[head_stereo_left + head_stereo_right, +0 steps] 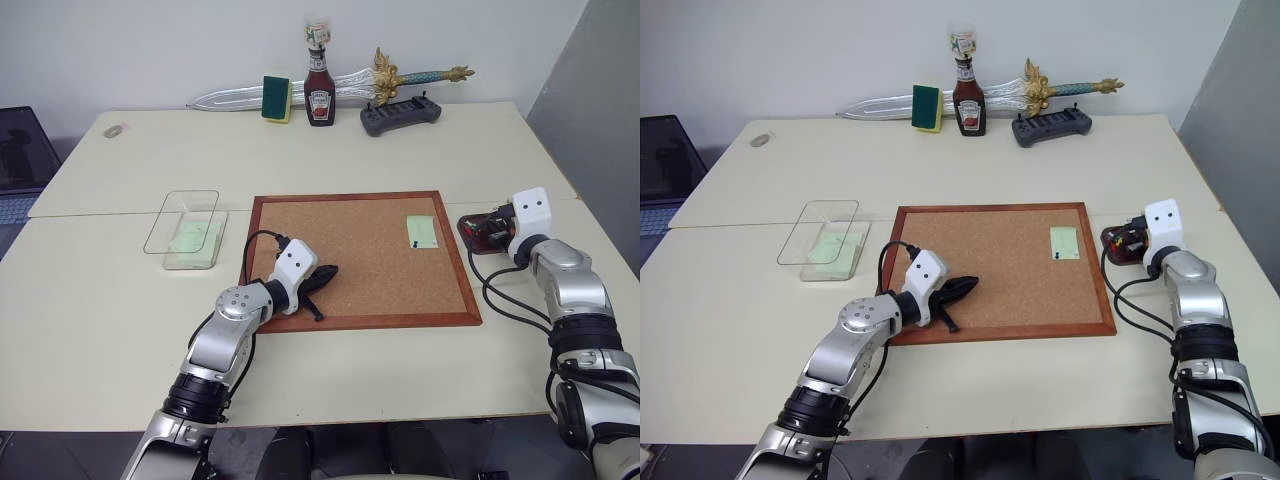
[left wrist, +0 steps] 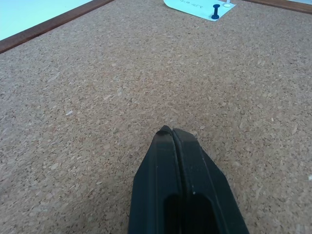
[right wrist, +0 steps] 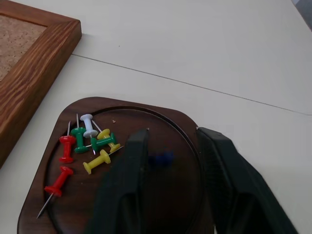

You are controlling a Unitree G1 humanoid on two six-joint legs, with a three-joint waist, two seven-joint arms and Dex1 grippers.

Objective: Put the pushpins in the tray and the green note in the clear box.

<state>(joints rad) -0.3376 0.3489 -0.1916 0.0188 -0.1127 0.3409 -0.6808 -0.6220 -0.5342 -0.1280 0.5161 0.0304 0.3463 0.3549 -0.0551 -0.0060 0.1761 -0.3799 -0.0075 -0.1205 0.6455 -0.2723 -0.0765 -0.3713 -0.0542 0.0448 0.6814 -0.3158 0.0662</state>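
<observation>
Wide bare table (image 1: 100,330) in front of and left of the corkboard (image 1: 355,255): open passage. Board surface mostly free; only the green note (image 1: 421,232) with a dark and a white pushpin (image 1: 413,243) near its right edge. Left gripper (image 1: 325,272), fingers pressed together, over the board's near-left part. Narrow gap between board frame and tray (image 3: 73,117); right gripper (image 3: 170,151), jaws parted, over the tray. Clear box (image 1: 185,228) just left of the board. Back edge crowded: sponge (image 1: 277,98), ketchup bottle (image 1: 320,90), toy sword (image 1: 350,88).

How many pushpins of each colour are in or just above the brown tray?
red pushpins: 2
green pushpins: 2
yellow pushpins: 2
white pushpin: 1
blue pushpin: 1, blurred
Total: 8
</observation>
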